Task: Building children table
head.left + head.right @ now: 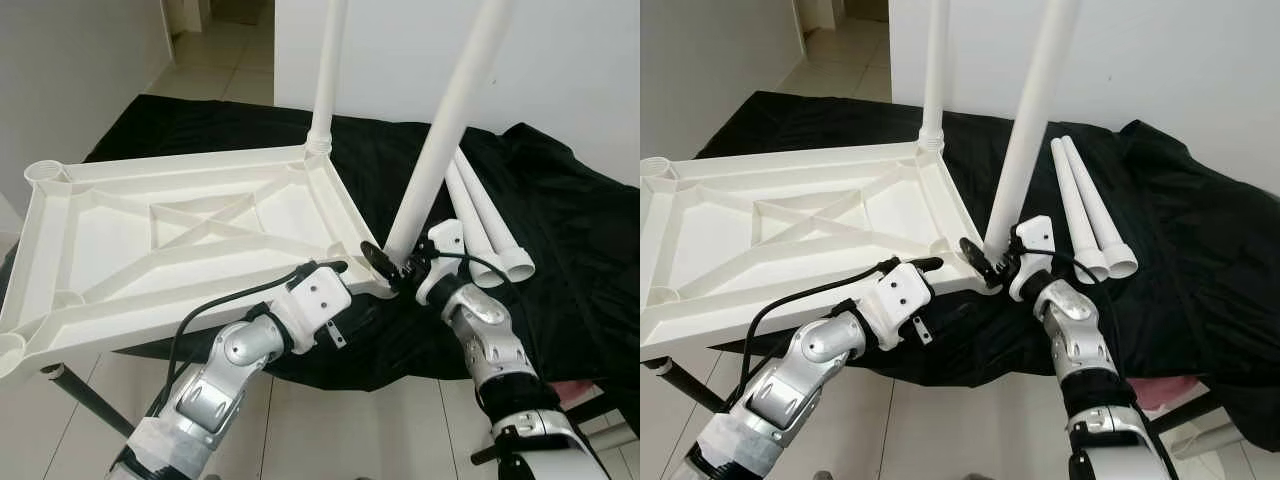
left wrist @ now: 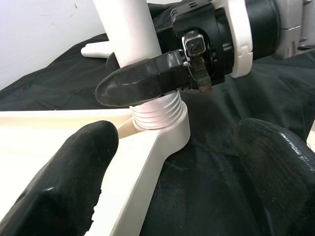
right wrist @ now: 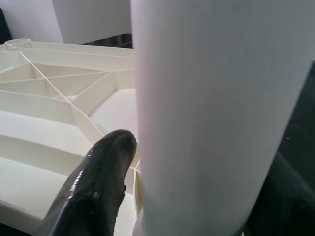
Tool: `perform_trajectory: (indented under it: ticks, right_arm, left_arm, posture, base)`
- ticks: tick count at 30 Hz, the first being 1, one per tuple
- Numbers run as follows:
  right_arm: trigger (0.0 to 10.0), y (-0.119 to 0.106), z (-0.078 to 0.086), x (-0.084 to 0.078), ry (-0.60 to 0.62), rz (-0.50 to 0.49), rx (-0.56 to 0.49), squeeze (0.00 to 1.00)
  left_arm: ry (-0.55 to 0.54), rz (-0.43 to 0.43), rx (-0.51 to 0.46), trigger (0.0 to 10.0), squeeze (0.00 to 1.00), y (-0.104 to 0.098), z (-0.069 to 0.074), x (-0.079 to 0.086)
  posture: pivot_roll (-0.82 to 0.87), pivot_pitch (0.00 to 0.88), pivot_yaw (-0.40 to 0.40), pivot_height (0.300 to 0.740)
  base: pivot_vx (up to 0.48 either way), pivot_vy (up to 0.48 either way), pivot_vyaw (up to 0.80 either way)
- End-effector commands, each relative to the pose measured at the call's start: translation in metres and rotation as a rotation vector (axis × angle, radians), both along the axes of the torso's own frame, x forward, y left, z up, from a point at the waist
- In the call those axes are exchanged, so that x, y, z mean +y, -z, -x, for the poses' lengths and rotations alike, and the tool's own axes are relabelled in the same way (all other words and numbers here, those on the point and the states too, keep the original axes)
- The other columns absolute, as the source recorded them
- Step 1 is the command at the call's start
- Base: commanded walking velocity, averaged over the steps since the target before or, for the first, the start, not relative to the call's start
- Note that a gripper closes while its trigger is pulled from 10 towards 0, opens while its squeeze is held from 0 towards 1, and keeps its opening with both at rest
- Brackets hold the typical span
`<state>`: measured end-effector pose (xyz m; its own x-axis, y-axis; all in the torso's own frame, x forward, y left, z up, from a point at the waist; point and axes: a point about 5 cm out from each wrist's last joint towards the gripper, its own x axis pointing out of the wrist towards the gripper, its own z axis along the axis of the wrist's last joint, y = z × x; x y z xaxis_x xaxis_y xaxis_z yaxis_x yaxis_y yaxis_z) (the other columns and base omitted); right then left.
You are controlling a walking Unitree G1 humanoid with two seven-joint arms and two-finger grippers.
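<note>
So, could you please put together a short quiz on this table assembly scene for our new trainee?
1. True or false: the right end effector is closed around a table leg at the tabletop's near corner socket.
2. How many loose legs lie on the black cloth?
3. Where is the left end effector? A) gripping a loose leg B) open at the tabletop's edge beside that socket

Key: 1 true; 2 two; 3 B

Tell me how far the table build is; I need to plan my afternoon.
One white plastic leg stands in the far corner of the upturned white ribbed tabletop. The right gripper clasps a second leg at the near corner socket; the left gripper is open beside it. Two loose legs remain on the black cloth.
</note>
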<state>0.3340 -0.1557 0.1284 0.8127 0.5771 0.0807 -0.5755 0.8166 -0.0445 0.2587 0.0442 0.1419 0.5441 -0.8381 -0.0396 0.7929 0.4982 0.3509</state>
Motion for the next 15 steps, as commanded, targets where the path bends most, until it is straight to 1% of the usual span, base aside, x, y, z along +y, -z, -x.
perform_trajectory:
  ticks: [1,4,8,11,12,13,14,15]
  right_arm:
    - [0.0,0.005,0.000,0.000,-0.023,0.010,0.018,0.00]
    - [0.0,0.009,-0.001,-0.004,-0.026,0.013,0.033,0.00]
    - [0.0,0.010,0.000,-0.006,-0.025,0.013,0.035,0.00]
    - [0.0,0.011,0.000,-0.010,0.011,-0.006,0.031,0.00]
    - [9.0,0.011,0.000,-0.011,0.031,-0.014,0.030,0.00]
    - [9.0,0.011,0.000,-0.011,0.031,-0.014,0.030,0.00]
    - [10.0,0.011,0.000,-0.012,0.065,-0.035,0.035,0.00]
    - [10.0,0.010,0.000,-0.012,0.088,-0.049,0.040,0.00]
  left_arm:
    - [0.016,-0.018,-0.005,10.0,0.00,0.000,-0.002,-0.001]
    - [0.007,-0.021,-0.010,10.0,0.00,-0.001,-0.004,0.002]
    - [0.001,-0.021,-0.012,10.0,0.00,-0.001,-0.004,0.004]
    - [-0.022,-0.024,-0.017,10.0,0.00,-0.002,-0.008,0.008]
    - [-0.032,-0.021,-0.013,10.0,0.00,-0.002,-0.010,0.010]
    - [-0.032,-0.021,-0.013,10.0,0.00,-0.002,-0.010,0.010]
    - [-0.050,-0.019,-0.009,10.0,0.00,-0.003,-0.013,0.013]
    - [-0.062,-0.017,-0.007,10.0,0.00,-0.004,-0.015,0.015]
  posture:
    - [0.02,0.000,-0.058,0.740]
    - [0.03,0.000,-0.061,0.740]
    - [0.03,0.000,-0.062,0.740]
    - [0.03,0.000,-0.063,0.740]
    - [0.03,0.000,-0.065,0.740]
    - [0.03,0.000,-0.065,0.740]
    - [0.03,0.000,-0.066,0.740]
    - [0.03,0.000,-0.067,0.740]
  base:
    - [0.000,0.000,0.00]
    - [0.000,0.000,0.00]
    - [0.000,0.000,0.00]
    - [0.000,0.000,0.00]
    - [0.000,0.000,0.00]
    - [0.000,0.000,0.00]
    - [0.000,0.000,0.00]
    - [0.000,0.000,0.00]
